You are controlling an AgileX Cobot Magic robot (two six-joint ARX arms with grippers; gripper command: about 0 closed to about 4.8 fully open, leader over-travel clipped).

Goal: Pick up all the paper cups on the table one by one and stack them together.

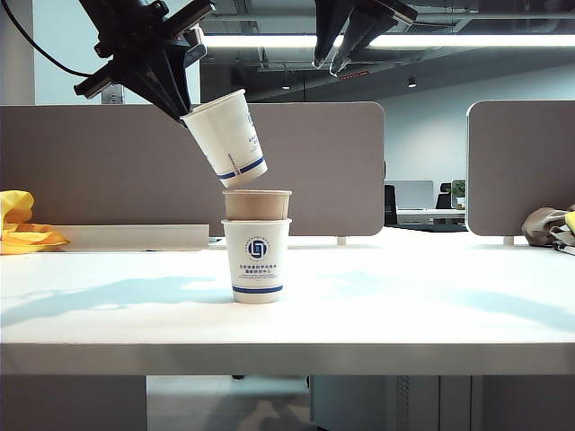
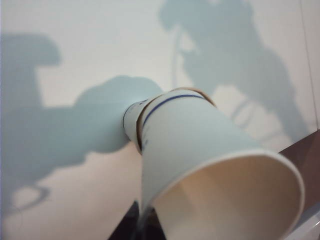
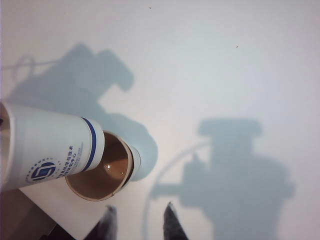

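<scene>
Left gripper (image 1: 184,112) clamped on tilted white cup (image 1: 226,137) above brown cup (image 1: 257,205); right gripper (image 3: 139,220) empty, jaws apart, overhead.

- The left gripper (image 1: 180,106), up toward the table's far-left corner, is matte black: an angular block with flat bracket plates and short protruding bars, tapering to a narrow pointed tip.
- A thin black cable (image 1: 36,49) curves down to its housing.
- The right gripper (image 1: 334,61), above the far middle of the table, is black too, with two slim, tapering fingers (image 1: 322,45) under a boxy black mount.
- In the right wrist view those fingertips (image 3: 172,222) appear as dark, pointed wedges with a clear gap between them.
</scene>
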